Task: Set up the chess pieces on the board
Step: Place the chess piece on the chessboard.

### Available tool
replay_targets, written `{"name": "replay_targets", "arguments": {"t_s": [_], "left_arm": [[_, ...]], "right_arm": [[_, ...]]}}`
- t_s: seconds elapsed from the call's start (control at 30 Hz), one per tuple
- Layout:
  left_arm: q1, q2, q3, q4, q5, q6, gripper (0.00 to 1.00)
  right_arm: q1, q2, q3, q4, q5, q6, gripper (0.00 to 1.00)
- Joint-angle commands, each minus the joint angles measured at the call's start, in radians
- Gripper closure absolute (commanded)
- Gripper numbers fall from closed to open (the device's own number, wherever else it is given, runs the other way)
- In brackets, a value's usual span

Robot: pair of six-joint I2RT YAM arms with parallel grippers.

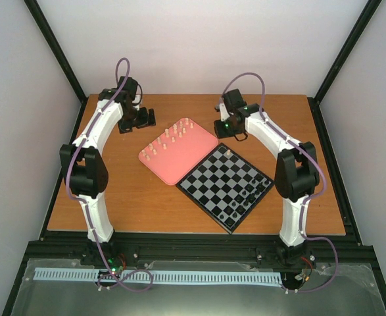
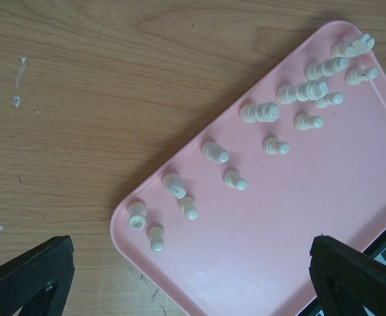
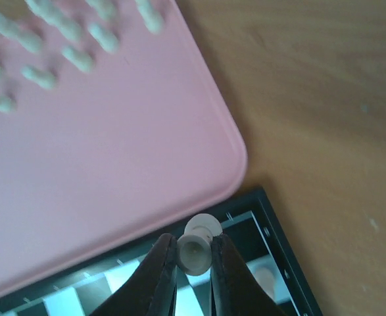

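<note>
Dark pieces (image 1: 245, 196) on the board's (image 1: 212, 181) near side are too small to identify. Beyond, cream chess pieces (image 2: 258, 112) stand upright in two loose rows on the pink tray (image 2: 298, 217), under the left gripper (image 2: 191, 253), spread wide, empty, its fingers (image 2: 28, 270) cut off. Farther, the right gripper (image 3: 194, 263) pinches one piece (image 3: 194, 253) above the board's far corner, seen end-on, long axis vertical.

Two white arms, left arm (image 1: 99, 210) and right arm (image 1: 291, 220), bulky black elbow housings (image 1: 84, 172) mid-frame, purple cables (image 1: 245, 74) looping over both, green lights (image 1: 227, 122) glowing, and the right gripper (image 3: 194, 253) shows tapered matte-black fingers (image 3: 158, 280), bottom frame.
</note>
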State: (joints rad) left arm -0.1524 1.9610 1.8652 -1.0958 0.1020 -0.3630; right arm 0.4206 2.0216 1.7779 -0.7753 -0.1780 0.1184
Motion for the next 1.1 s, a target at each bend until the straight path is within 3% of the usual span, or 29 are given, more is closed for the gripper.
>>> {"name": "replay_targets", "arguments": {"t_s": [0.0, 1.07], "left_arm": [[0.006, -0.015, 0.022, 0.008, 0.017, -0.013, 0.0], [0.007, -0.02, 0.011, 0.005, -0.004, -0.007, 0.0]], "right_arm": [[-0.009, -0.051, -0.122, 0.005, 0.044, -0.029, 0.95], [-0.009, 0.049, -0.177, 0.027, 0.078, -0.045, 0.94]]}}
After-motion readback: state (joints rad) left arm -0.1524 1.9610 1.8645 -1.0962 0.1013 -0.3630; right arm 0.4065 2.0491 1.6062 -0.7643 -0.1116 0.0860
